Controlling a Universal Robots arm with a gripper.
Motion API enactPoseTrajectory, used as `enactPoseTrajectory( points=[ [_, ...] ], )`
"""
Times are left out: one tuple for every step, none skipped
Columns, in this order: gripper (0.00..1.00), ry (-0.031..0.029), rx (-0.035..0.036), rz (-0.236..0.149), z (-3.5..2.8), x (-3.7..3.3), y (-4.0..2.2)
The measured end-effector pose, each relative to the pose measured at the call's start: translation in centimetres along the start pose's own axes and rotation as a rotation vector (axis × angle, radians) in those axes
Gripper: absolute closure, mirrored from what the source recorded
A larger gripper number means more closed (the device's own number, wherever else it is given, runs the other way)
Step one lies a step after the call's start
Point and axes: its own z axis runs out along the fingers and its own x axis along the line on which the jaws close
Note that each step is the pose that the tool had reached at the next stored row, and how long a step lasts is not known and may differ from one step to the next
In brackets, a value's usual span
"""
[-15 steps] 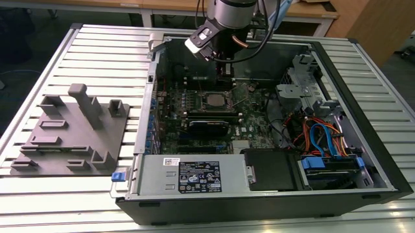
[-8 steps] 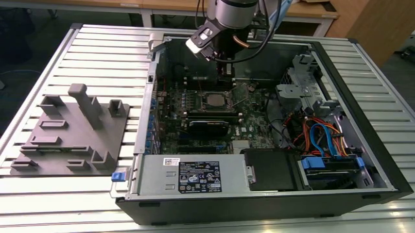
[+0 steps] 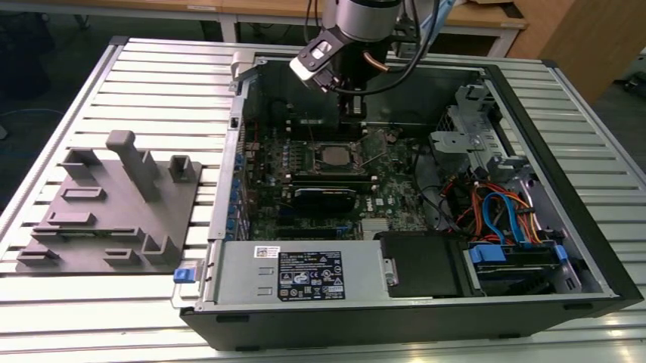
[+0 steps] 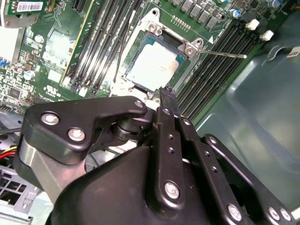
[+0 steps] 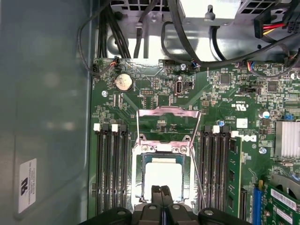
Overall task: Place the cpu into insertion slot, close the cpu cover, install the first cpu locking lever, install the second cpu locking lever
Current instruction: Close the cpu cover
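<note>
— What is laid out, from the largest thing down?

— A slatted aluminium table [image 3: 91, 76] is seen carrying an open black tower computer case [image 3: 404, 325]. A grey moulded fixture plate [image 3: 101, 227] is set at the exterior view's left. Inside the case a green motherboard [image 5: 220, 93] is exposed, and the black jointed gripper [image 3: 352, 113] is held over it in the upper middle of the exterior view.

— Where is the chip found?

— The small flat square cpu [image 5: 163, 176] with its dull silvery metal top is already seated in the square black-and-silver insertion slot [image 5: 139, 180]. The thin silver windowed cpu cover [image 5: 166, 111] is seen tilted up from the slot's far edge, with green board visible through its window, so it is judged not yet closed. A thin wire locking lever [image 4: 225, 54] is swung out to one side.

— And the tool?

— In both wrist views the fingertips [image 5: 157, 193] are pressed together with nothing gripped between them. The tip is poised just beside the cpu's near edge.

— How is closing the cover done well?

— The raised plate is best pushed gently from behind its free edge so that it is laid flat around the chip. The chip's top should be left untouched, and the lever kept clear of the plate's path.
</note>
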Motion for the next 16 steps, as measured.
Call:
enactPoseTrajectory(
  points=[
    [0.9, 0.0001, -0.0011, 0.0, -0.06, 0.0, 0.0],
    [0.9, 0.0002, -0.0015, 0.0, -0.05, 0.0, 0.0],
    [0.9, 0.0, -0.0018, 0.0, -0.06, 0.0, 0.0],
    [0.9, 0.0, -0.0021, 0.0, -0.06, 0.0, 0.0],
    [0.9, 0.0, -0.0021, 0.0, -0.06, 0.0, 0.0],
    [0.9, 0.0001, -0.0021, 0.0, -0.06, 0.0, 0.0],
    [0.9, 0.0001, -0.0021, 0.0, -0.06, 0.0, 0.0],
    [0.9, 0.0, -0.0021, 0.0, -0.06, 0.0, 0.0],
    [0.9, 0.0, -0.0021, 0.0, -0.06, 0.0, 0.0],
    [0.9, 0.0, -0.0022, 0.0, -0.06, 0.0, 0.0],
    [0.9, 0.0001, -0.0022, 0.0, -0.06, 0.0, 0.0],
    [0.9, 0.0001, -0.0022, 0.0, -0.06, 0.0, 0.0],
    [0.9, 0.0, -0.0022, 0.0, -0.06, 0.0, 0.01],
    [0.9, 0.0, -0.0022, 0.0, -0.06, 0.0, 0.04],
    [0.9, -0.0001, -0.0022, 0.0, -0.07, 0.0, 0.11],
    [0.9, -0.0002, -0.0021, 0.0, -0.07, -0.01, 0.21]
  ],
)
